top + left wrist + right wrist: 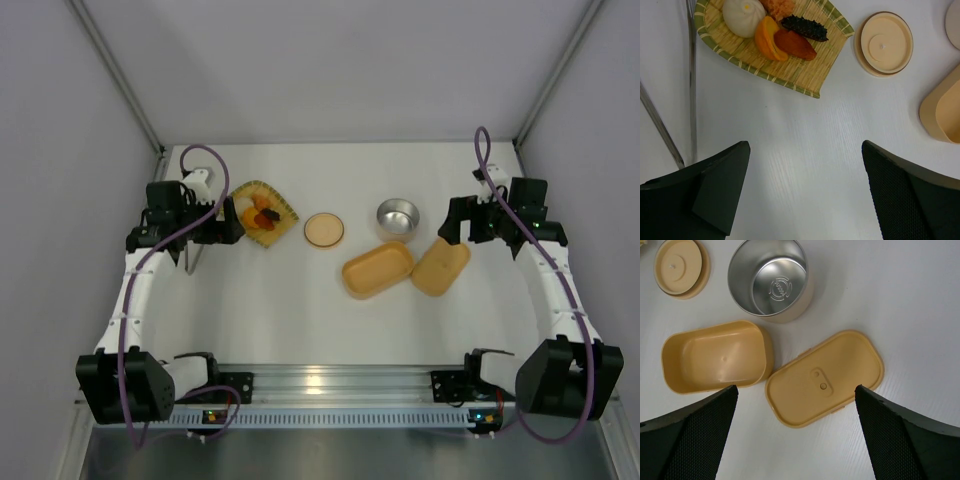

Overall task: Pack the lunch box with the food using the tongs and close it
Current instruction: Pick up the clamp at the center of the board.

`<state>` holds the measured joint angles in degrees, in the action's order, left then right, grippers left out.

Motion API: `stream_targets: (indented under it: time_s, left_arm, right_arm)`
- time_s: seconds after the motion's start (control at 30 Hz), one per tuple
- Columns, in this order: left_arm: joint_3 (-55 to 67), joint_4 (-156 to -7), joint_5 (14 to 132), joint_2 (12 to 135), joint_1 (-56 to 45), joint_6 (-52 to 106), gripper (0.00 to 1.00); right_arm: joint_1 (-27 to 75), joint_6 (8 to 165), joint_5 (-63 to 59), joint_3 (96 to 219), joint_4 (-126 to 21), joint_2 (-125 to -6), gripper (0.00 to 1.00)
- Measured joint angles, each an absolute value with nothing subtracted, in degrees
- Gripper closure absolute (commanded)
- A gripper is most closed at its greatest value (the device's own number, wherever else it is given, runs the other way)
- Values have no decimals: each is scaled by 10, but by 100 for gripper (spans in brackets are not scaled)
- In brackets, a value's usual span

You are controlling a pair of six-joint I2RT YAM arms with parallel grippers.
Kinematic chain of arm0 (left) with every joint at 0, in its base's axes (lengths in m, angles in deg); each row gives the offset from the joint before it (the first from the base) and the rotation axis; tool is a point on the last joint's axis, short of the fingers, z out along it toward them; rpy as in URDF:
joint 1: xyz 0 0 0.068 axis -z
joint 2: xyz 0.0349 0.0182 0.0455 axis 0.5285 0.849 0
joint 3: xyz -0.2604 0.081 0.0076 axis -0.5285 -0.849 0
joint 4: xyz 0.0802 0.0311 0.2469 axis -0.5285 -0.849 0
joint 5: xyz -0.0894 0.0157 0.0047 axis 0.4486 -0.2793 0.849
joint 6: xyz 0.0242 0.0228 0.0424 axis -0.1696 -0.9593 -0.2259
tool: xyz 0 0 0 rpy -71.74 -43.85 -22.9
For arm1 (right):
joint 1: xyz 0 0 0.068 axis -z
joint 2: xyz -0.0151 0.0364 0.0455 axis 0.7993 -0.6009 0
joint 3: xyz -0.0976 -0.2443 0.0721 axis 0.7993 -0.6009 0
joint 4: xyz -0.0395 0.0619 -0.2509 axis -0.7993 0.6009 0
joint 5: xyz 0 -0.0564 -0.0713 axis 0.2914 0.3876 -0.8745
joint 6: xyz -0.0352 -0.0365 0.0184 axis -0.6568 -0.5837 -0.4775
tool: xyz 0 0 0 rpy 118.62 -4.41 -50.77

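- Right wrist view: the lunch box (715, 357) lies on the white worktop (920, 300) with its open side up and nothing inside, just ahead of the right pincer's (795, 390) left finger.
- Its flat lid (825, 377) lies inner face up just beside it, their edges seeming to touch, ahead of the gap between the two fingers.
- That pincer is spread wide and holds nothing.
- Food (785, 40) sits on a woven tray (805, 67), well ahead of the left pincer (805, 150): a white bun, an orange slice, a red-brown piece, a dark piece and an orange crumbly bit.
- Tongs (691, 90) lie flat on the worktop left of the tray, their thin arms running down beside the left pincer's left finger, not gripped.
- Left pincer is also spread wide, with nothing in it.
- A steel bowl (771, 280) stands behind the box, and a round tan lid (679, 266) lies between the bowl and the tray.
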<state>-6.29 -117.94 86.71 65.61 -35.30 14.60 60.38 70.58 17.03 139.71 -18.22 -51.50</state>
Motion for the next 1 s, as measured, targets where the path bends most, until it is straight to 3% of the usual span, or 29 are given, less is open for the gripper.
stream_targets:
  time_s: [0.27, 0.7, 1.0]
  left_arm:
    - [-46, -1195, 840, 695, -364, 131, 2]
    - [60, -1269, 800, 854, -500, 11, 2]
    - [63, -1280, 781, 945, -506, -44, 2]
  right_arm:
    - [604, 705, 173, 1397, -182, -515, 0]
    - [604, 695, 174, 1397, -183, -524, 1]
    - [603, 695, 173, 1397, -184, -535, 1]
